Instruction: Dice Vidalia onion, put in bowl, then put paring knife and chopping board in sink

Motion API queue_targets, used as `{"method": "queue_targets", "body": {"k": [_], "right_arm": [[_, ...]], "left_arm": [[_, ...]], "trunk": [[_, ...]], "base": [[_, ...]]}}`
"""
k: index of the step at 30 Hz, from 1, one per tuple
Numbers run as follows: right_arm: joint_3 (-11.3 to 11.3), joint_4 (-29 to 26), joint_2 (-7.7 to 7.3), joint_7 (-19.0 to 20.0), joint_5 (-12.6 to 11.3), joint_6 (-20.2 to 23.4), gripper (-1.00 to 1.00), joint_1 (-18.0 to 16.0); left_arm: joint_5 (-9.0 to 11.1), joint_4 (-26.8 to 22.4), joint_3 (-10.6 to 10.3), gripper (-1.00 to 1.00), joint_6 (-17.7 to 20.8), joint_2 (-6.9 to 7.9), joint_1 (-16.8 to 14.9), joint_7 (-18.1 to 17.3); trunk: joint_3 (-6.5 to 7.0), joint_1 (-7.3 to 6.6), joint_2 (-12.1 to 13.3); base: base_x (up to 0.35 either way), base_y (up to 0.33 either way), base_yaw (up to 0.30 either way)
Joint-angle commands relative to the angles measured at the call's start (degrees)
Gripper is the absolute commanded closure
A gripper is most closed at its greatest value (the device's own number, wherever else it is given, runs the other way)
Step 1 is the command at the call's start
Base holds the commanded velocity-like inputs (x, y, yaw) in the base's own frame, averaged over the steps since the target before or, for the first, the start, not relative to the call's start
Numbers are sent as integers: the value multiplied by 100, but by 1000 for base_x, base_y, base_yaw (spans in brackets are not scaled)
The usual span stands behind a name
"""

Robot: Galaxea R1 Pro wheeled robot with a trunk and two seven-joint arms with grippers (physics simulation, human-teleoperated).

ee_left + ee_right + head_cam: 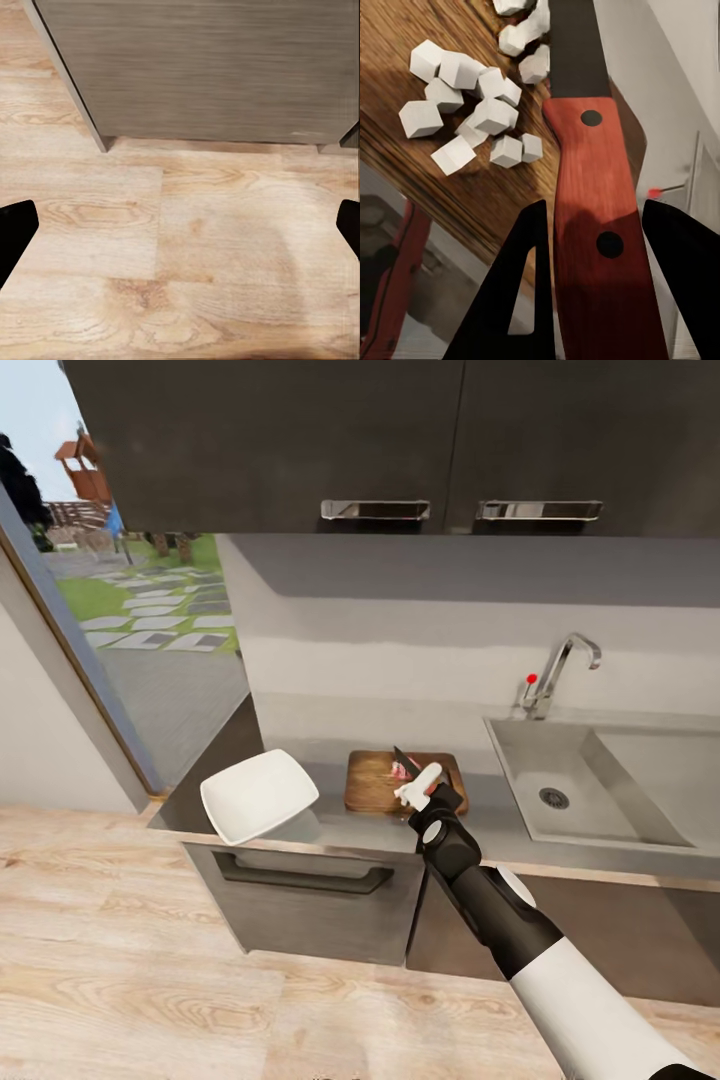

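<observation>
The chopping board (375, 780) lies on the countertop (330, 828) between the white bowl (258, 795) and the sink (520, 760). My right gripper (418, 785) hovers at the board's right end, shut on the red handle of the paring knife (592, 217), whose dark blade points across the board. The diced onion (472, 112) lies as several white cubes on the wood (390, 45), beside the blade. The bowl sits tilted at the counter's left front corner. My left gripper (184, 225) is open over the wooden floor.
A chrome tap (560, 670) with a red knob stands behind the sink, whose basin shows a round drain (553, 797). Dark wall cabinets (400, 440) hang above. A dark cabinet front (210, 67) faces my left gripper. A glass door opens to the left.
</observation>
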Motion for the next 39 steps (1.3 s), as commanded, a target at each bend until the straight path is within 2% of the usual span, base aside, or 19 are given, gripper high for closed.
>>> {"method": "queue_targets", "body": {"k": [1, 11, 12, 13, 14, 16, 17, 19, 21, 22, 26, 31, 39], "right_arm": [[-2, -7, 0, 57, 56, 32, 100, -4], [-26, -77, -2, 56, 56, 22, 100, -4], [-51, -172, -12, 59, 54, 15, 100, -4], [-191, -318, -23, 62, 51, 11, 100, -4], [-559, -515, -27, 76, 46, 7, 100, -4], [-1707, -919, -3, 117, -59, -6, 100, -4], [-2228, -1060, 1, 170, -221, -13, 100, -4], [-2809, -1226, -12, 400, -588, -23, 100, -4], [-3089, -1328, -37, 815, -838, -28, 100, -4], [-3164, -1348, -41, 967, -882, -29, 100, -4], [-3393, -1367, -46, 1133, -925, -29, 100, -5], [-3423, -1369, -41, 1113, -928, -26, 100, -4], [-3392, -1366, 14, 1093, -928, 164, 100, -4]], "left_arm": [[32, -10, -35, -100, -17, 8, -4, 45], [32, -10, -35, -100, -17, 8, -4, 45], [32, -10, -35, -100, -17, 8, -4, 45], [32, -10, -35, -100, -17, 8, -4, 45], [32, -10, -35, -100, -17, 8, -4, 45], [32, -7, -35, -100, -17, 8, -4, 45], [32, -4, -35, -100, -17, 8, -4, 45], [32, -2, -35, -100, -17, 8, -4, 45], [32, -1, -35, -100, -16, 8, -4, 45], [32, -1, -35, -100, -17, 8, -4, 45], [32, -1, -35, -100, -17, 8, -4, 45], [32, 87, -35, -100, -17, -17, -4, 45], [24, 121, -35, -100, -17, -71, -4, 45]], "trunk": [[-11, 1, -6], [-15, 1, -6], [-15, 1, -6], [-15, 1, -6], [-15, 1, -6], [-15, 1, -6], [-15, 1, -6], [-15, 1, -6], [-15, 1, -6], [-15, 1, -6], [-15, 1, -6], [-15, 1, -6], [0, 1, -6]], "base": [[0, 0, 0], [0, 0, 0], [0, 0, 0], [0, 0, 0], [0, 0, 0], [0, 0, 0], [0, 0, 0], [0, 0, 0], [0, 0, 0], [0, 0, 0], [0, 0, 0], [0, -39, 0], [0, -280, -130]]}}
